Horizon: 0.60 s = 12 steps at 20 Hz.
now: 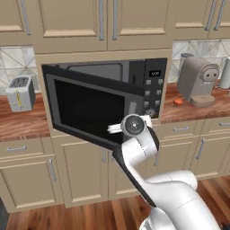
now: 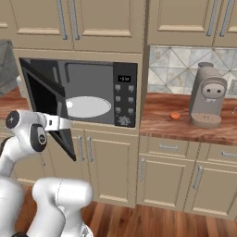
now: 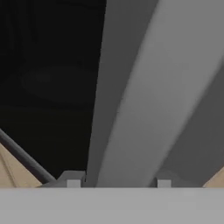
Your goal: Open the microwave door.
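I see the microwave door (image 1: 90,110), a black glass slab, swung partly open from the microwave (image 2: 92,95). My gripper (image 3: 118,183) straddles its smooth grey bar handle (image 3: 135,96); grasp uncertain.

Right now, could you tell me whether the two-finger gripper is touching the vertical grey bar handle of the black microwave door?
Cannot tell. In the hand view the handle runs between the fingertips, but where they meet lies hidden.

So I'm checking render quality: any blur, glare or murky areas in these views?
Hand view: the handle is a soft, blurred grey bar, with dark glass beside it. Right base view: the microwave cavity has bright white glare on the turntable plate. Left base view: the microwave door window is flat black.
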Available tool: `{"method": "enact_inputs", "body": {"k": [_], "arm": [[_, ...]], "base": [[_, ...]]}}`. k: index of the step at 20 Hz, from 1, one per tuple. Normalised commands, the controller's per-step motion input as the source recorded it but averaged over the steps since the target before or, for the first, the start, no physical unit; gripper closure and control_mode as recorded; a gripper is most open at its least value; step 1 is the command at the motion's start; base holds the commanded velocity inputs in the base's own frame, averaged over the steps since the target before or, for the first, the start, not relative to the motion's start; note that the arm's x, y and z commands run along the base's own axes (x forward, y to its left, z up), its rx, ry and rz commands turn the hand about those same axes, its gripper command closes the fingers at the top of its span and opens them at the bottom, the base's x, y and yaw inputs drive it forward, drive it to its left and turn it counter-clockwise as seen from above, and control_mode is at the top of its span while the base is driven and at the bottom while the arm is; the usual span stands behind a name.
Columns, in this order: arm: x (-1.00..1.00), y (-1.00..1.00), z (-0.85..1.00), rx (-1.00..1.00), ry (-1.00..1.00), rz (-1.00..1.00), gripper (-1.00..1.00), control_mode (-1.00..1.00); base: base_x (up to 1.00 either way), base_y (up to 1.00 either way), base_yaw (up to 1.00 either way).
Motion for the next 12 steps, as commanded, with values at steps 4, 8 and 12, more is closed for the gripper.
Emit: {"method": "enact_inputs", "body": {"k": [4, 8, 12], "arm": [[-0.19, 0.44, 0.46, -0.14, 0.03, -0.02, -1.00, -1.00], [-0.23, -0.01, -0.03, 0.00, 0.00, 0.00, -1.00, -1.00], [-1.00, -0.84, -0.10, 0.10, -0.07, 0.00, -1.00, -1.00]], "base": [[0.00, 0.00, 0.00], [0.00, 0.00, 0.00], [0.00, 0.00, 0.00]]}}
